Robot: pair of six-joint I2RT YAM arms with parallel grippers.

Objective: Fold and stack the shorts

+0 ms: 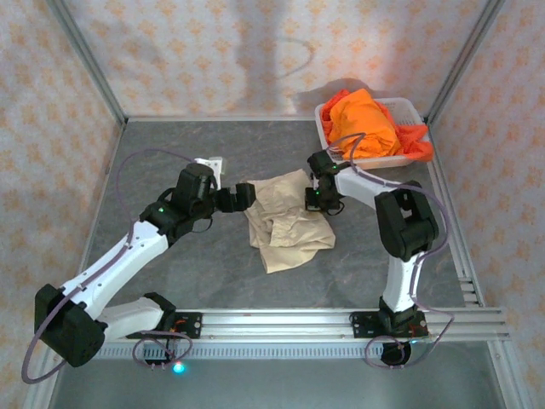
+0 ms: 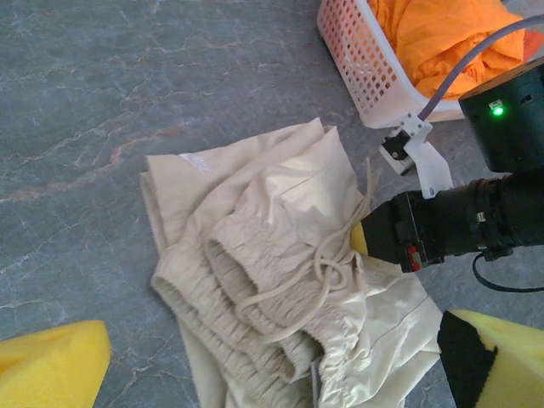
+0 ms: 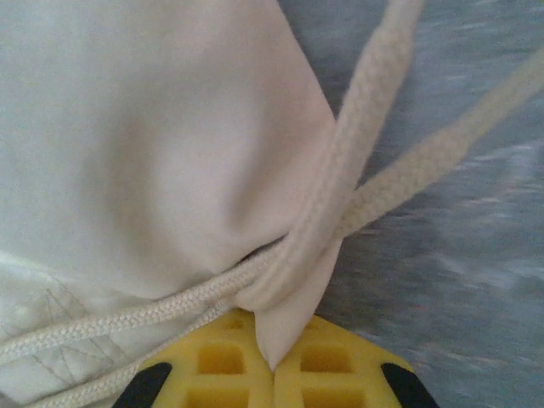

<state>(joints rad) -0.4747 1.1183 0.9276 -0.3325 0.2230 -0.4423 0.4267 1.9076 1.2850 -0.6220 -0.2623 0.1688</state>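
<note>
Yellow pads of the right pincer (image 3: pixel 272 365) sit closest, pressed together on a point of beige cloth, with the drawstring (image 3: pixel 365 127) crossing just above them. On the desk (image 1: pixel 213 273) the beige shorts (image 1: pixel 285 223) lie crumpled just near-left of the basket (image 1: pixel 409 106), which holds the orange shorts (image 1: pixel 366 123). The left pincer (image 1: pixel 243 196), spread wide and holding nothing, hovers at the beige pair's edge farthest from the basket.

To my eye the job now is spreading that pair flat. The right one should lift gently so the drawstring doesn't drag, while the left takes the opposite waistband corner.

Hard to say how many orange pairs are heaped in the basket, how many layers the pads hold, or whether the drawstring is caught too.
</note>
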